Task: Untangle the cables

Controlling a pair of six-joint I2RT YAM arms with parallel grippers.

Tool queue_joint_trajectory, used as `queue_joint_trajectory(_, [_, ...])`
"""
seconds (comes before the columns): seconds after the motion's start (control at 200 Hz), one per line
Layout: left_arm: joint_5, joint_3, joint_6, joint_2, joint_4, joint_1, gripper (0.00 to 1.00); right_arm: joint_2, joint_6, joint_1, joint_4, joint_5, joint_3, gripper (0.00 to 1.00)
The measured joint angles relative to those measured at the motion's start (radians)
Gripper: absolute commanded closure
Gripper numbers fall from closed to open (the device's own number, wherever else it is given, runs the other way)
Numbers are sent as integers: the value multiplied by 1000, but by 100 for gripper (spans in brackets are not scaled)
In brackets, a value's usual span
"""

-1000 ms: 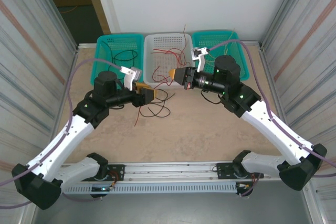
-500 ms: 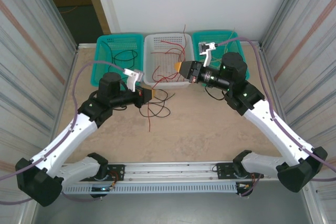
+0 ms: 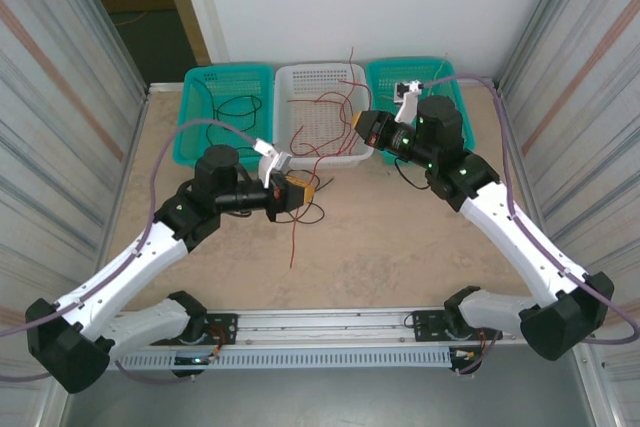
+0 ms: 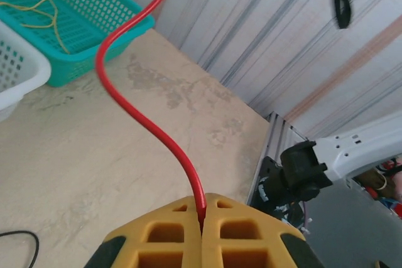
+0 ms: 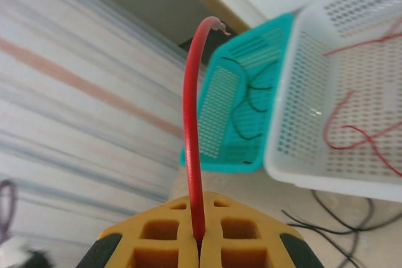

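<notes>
Left gripper (image 4: 202,210): yellow fingers (image 4: 141,236) pressed together, pinching a thin red cable (image 4: 101,54) at the tips. The cable rises from the fingers in an S-bend and leaves the top of the left wrist view. Seen from overhead, this gripper hangs above the beige stone-patterned worktop (image 3: 400,247), near the front of the white perforated plastic basket (image 3: 300,77).

Right gripper (image 3: 362,124): fingers closed on a second red cable (image 5: 190,123), which arcs upward to a free end. The gripper sits at the white basket's right edge.

Cable locations:
- Loose red strands (image 3: 325,112) lie in the white basket.
- Black cables (image 3: 236,107) lie in the left teal plastic basket (image 3: 205,87).
- Yellowish-tan cables (image 4: 41,7) lie in the right teal plastic basket (image 3: 385,75).
- A small black-and-red tangle (image 3: 305,215) lies on the worktop beneath the left gripper, with one red strand trailing toward the near edge.

Cannot tell whether the two gripped cables are one length.
</notes>
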Motion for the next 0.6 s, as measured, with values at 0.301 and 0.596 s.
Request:
queue_joint_trajectory(0.301, [-27, 26, 18, 15, 10, 0, 100, 62, -2, -17, -76, 34, -15, 75])
queue_joint_trajectory(0.596, [-382, 337, 40, 235, -56, 46, 100, -19, -58, -36, -195, 134, -29, 47])
